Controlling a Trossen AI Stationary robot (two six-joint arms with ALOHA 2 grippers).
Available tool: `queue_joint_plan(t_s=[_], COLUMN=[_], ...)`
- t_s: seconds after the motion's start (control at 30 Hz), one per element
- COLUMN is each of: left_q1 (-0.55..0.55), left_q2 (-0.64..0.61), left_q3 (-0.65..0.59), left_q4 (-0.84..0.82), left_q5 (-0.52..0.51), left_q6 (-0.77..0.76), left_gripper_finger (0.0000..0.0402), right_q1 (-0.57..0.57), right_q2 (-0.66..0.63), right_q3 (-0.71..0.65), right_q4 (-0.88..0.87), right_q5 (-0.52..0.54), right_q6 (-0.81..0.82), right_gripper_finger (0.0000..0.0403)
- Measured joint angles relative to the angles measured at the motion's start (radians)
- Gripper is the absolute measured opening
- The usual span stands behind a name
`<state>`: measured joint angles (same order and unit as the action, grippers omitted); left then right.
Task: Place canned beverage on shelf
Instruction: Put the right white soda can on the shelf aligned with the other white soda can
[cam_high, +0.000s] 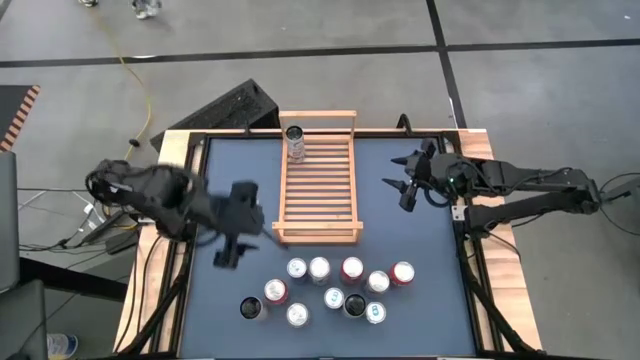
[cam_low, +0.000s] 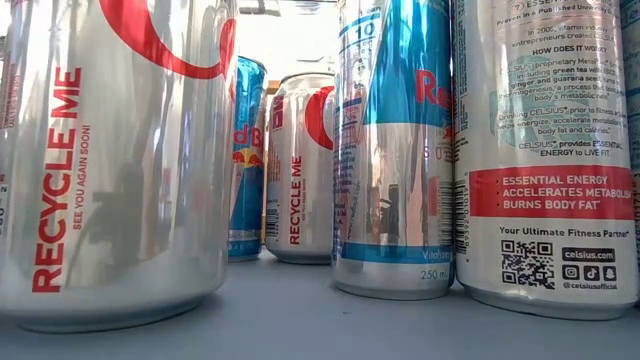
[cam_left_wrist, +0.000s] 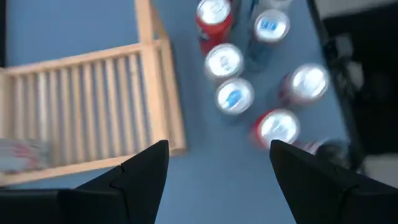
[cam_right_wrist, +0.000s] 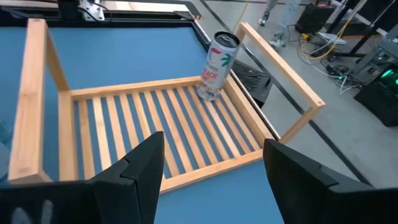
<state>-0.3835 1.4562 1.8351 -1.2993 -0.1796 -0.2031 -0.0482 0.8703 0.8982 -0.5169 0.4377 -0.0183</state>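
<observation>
Fingers of the left gripper (cam_left_wrist: 217, 180) stand apart with nothing between them, only blue table showing in the gap, and the right gripper (cam_right_wrist: 211, 174) likewise has its two dark fingers spread and empty. Taking the shelf (cam_high: 318, 180) as the landmark: this light-wood slatted rack lies flat on the blue table (cam_high: 420, 290), at the middle of the table's far half, with a raised rail at each short end. One can (cam_high: 295, 143) stands upright on the slats at the shelf's far left corner, close to the far rail; the right wrist view shows it as a white can with red lettering (cam_right_wrist: 217, 65). The left gripper (cam_high: 232, 248) hovers just off the shelf's near left corner, above bare table, and its wrist view looks down on that corner and on several can tops. The right gripper (cam_high: 405, 185) hangs to the right of the shelf, well apart from it, pointing toward it. A cluster of cans (cam_high: 330, 285) stands upright on the table on the near side of the shelf, silver, red and dark tops among them. From table height those cans fill the low view, the nearest a large silver one (cam_low: 115, 160) printed with red lettering.
</observation>
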Motion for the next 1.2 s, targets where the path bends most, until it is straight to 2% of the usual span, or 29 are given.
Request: queue_joint_plan(t_s=[0.13, 0.27, 0.37, 0.53, 0.73, 0.87, 1.07, 1.2], left_q1=[-0.110, -0.172, -0.199, -0.208, -0.208, -0.208, -0.208, -0.208], left_q2=[0.001, 0.001, 0.001, 0.000, 0.000, -0.005, -0.024, -0.024], left_q3=[-0.116, -0.194, -0.204, -0.199, -0.195, -0.195, -0.195, -0.195], left_q4=[0.086, 0.107, 0.111, 0.121, 0.123, 0.121, 0.120, 0.121], left_q5=[-0.123, -0.206, -0.267, -0.319, -0.326, -0.325, -0.335, -0.356], left_q6=[-0.202, -0.285, -0.319, -0.266, -0.197, -0.169, -0.167, -0.135], left_gripper_finger=[0.0268, 0.0268, 0.0268, 0.0268, 0.0268, 0.0268, 0.0268, 0.0268], right_q1=[0.013, 0.047, 0.105, 0.227, 0.371, 0.480, 0.623, 0.670], right_q2=[0.003, 0.040, 0.090, 0.200, 0.315, 0.342, 0.345, 0.383], right_q3=[0.000, 0.000, 0.032, 0.135, 0.218, 0.256, 0.272, 0.267], right_q4=[0.000, -0.002, -0.016, -0.237, -0.570, -0.616, -0.633, -0.625], right_q5=[-0.001, -0.071, -0.122, -0.116, -0.131, -0.174, -0.177, -0.240], right_q6=[0.032, 0.069, 0.126, 0.263, 0.568, 0.707, 0.892, 0.918], right_gripper_finger=[0.0255, 0.0255, 0.0255, 0.0255, 0.0255, 0.0255, 0.0255, 0.0255])
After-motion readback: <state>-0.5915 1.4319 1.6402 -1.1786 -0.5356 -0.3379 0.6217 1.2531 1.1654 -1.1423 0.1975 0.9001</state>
